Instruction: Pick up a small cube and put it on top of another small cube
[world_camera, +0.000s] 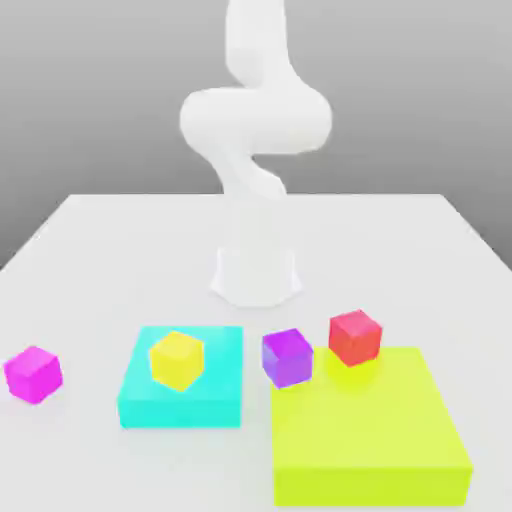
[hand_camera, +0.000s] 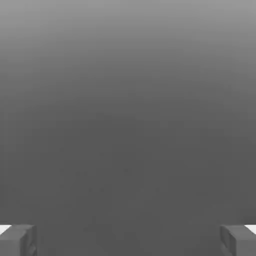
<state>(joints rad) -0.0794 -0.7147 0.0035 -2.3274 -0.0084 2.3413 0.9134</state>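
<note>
Grey, featureless backdrop rises behind a pale table (world_camera: 90, 240) on which every block sits in front of the white robot arm (world_camera: 255, 130). Taking the cyan slab (world_camera: 180, 395) as the landmark and reading across the exterior view: the magenta-pink cube (world_camera: 33, 374) rests alone on the table, well apart from the slab toward the view's left; the small yellow cube (world_camera: 177, 359) sits on top of the slab, turned slightly askew; just beside the slab toward the view's right stands a violet cube (world_camera: 288, 357), then a red cube (world_camera: 355, 337) perched on the far edge of a large lime-yellow block (world_camera: 370, 430). In the hand view the end effector (hand_camera: 128, 240) is released, its two fingertips (hand_camera: 17, 240) spread wide with nothing between them. The pink cube looks rigid, light and smooth-sided, so it should neither deform nor resist lifting, though flat glossy faces may slip under a weak pinch. A sensible hold would be across two opposite vertical faces, about mid-height, with the fingers squared to its slight rotation and free table all round it.
</note>
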